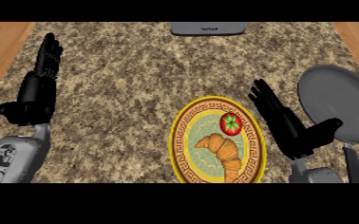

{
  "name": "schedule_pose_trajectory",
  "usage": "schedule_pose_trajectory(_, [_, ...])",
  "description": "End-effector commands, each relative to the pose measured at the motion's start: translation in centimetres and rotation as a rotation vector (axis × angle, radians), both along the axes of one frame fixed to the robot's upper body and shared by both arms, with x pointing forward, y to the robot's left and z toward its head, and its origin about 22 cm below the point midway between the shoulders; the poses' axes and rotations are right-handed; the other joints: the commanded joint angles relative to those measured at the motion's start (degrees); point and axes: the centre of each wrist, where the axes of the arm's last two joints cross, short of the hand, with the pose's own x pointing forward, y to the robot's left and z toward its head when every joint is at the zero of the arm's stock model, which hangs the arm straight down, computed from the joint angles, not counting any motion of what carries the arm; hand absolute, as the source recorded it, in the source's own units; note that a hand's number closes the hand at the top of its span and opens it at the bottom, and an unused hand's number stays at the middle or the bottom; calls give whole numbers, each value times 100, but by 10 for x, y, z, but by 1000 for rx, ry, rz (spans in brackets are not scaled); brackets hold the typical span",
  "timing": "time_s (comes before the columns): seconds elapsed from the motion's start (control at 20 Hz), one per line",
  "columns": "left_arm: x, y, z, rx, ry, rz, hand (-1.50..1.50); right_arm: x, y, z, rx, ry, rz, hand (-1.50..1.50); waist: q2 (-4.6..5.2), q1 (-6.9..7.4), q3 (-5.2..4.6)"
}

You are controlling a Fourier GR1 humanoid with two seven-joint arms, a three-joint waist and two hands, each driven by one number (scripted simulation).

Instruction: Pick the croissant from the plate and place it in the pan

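Along the left edge of the speckled brown granite counter (pixel 140 76) the robot's left hand (pixel 38 88) rests, black fingers straight and pointing up, holding nothing. At the far edge, a little right of the middle, lies a flat grey rectangular device (pixel 208 28), well away from everything else.

At the near edge, right of centre, sits the round yellow plate with a dark patterned rim (pixel 184 123). On it the golden-brown croissant (pixel 221 152) lies across the plate's middle and near half, its tapered end pointing toward the near edge. A red tomato with a green stem (pixel 231 123) sits on the far right part of the same plate, just beside the croissant's upper end.

Just right of the plate is the right hand (pixel 284 121), fingers extended and thumb spread wide toward the right, empty and not touching the croissant. Beyond it, at the right edge, the grey round metal pan (pixel 329 95) lies with its handle running toward the near edge.

The task appears to be at its opening step, the approach. Next, the right hand likely needs to swing left over the plate, come down on the croissant clear of the tomato, and close round it.
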Motion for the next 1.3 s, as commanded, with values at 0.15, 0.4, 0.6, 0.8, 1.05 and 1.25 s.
schedule_pose_trajectory(0.15, [-3, -22, -17, -155, 170, -60, 0, 38, 60, 74, 132, -277, 537, 150, -20, 400, -81])
schedule_pose_trajectory(0.4, [-6, -23, -27, -281, 325, -73, 0, 60, 9, 103, -164, -540, 635, 150, -14, 193, -70])
schedule_pose_trajectory(0.6, [-14, -31, -30, -306, 342, -75, 0, 61, -57, 93, -288, -566, 714, -150, 5, 166, -61])
schedule_pose_trajectory(0.8, [-28, -25, -28, -295, 357, -80, 0, 74, -81, 108, -430, -694, 731, -150, -26, 234, -67])
schedule_pose_trajectory(1.05, [-13, -28, -16, -312, 356, -91, 0, 102, -58, 136, -519, -837, 815, -150, -18, 215, -79])
schedule_pose_trajectory(1.25, [-18, -17, -10, -304, 363, -91, 0, 98, -5, 142, -700, -869, 930, -150, -41, 228, -86])
